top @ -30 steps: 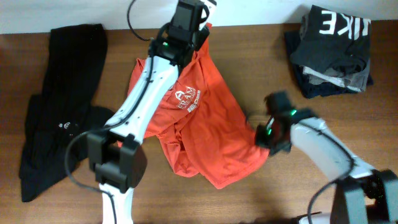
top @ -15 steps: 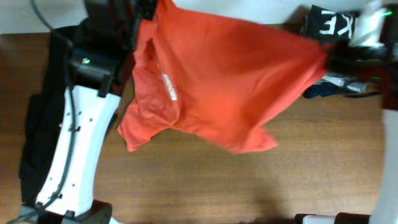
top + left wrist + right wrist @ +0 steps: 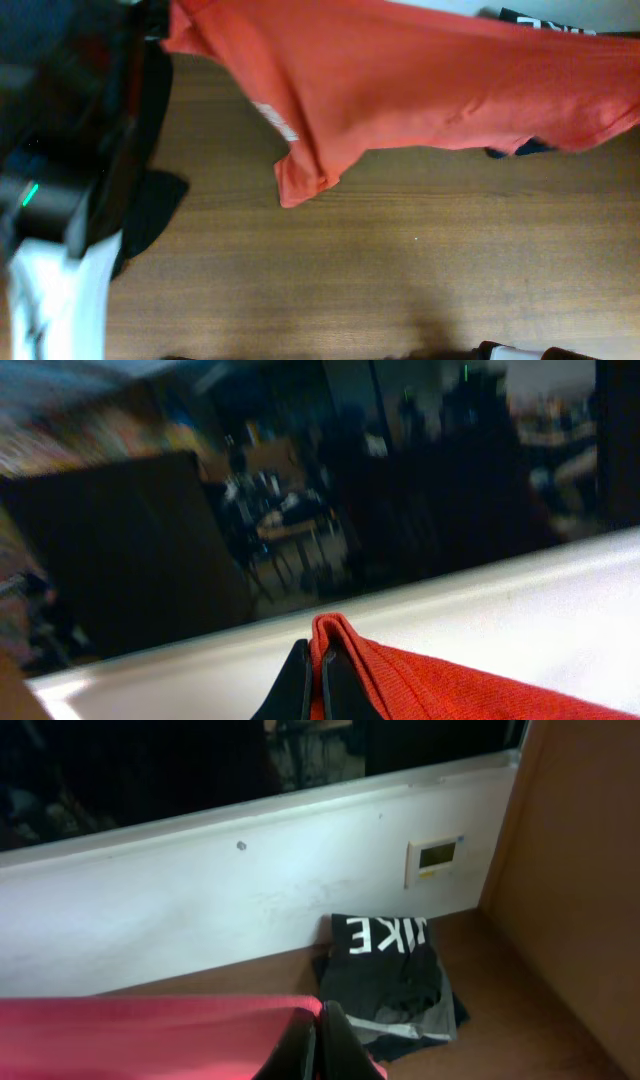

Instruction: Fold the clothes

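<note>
The clothes, a red-orange T-shirt, hang stretched in the air across the top of the overhead view, well above the table, with a sleeve drooping and white print showing at its fold. My left gripper is shut on one bunched edge of the shirt. At the other end my right gripper is shut on another edge of the shirt. In the overhead view the left arm is a big blurred shape at the left. The right gripper is hidden from that view.
A folded dark and grey stack with white letters lies at the table's back right, mostly covered by the shirt in the overhead view. A black garment lies at the left, partly behind the arm. Bare wood table lies below the shirt.
Both arms have lifted the shirt from a crumpled heap on the table and pulled it wide apart. It now hangs higher and is stretched further than half a second ago.
</note>
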Tool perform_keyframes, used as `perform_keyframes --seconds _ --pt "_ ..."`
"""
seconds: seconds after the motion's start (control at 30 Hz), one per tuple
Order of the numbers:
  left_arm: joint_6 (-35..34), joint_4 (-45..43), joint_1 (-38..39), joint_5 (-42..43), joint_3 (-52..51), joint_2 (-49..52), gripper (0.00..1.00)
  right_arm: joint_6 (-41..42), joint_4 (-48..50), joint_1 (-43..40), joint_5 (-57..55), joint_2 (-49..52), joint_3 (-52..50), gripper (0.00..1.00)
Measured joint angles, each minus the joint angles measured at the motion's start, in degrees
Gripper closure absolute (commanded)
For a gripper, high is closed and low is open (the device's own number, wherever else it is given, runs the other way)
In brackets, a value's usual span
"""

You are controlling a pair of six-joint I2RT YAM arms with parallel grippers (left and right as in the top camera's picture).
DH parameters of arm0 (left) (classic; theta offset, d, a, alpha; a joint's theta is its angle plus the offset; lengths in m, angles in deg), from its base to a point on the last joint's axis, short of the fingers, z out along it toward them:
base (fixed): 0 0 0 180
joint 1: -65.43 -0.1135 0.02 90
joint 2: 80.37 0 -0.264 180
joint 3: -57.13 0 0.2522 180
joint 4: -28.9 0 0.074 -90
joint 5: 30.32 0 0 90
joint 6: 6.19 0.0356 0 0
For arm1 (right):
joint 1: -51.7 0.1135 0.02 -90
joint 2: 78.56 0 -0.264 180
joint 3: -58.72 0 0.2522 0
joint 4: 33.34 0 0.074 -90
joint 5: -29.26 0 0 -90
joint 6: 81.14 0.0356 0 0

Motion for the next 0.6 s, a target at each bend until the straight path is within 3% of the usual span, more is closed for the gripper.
perform_keyframes --seconds 0.3,0.6 --pt "0.0 6.0 0.0 0.0 0.1 -19.0 0.99 -0.2 -0.7 0.0 0.2 -5.9 0.9 0.96" --pt "0.9 14.4 -0.1 0.0 0.7 -24.7 0.99 -0.4 -3.5 -0.1 0.2 -15.8 2.3 0.96"
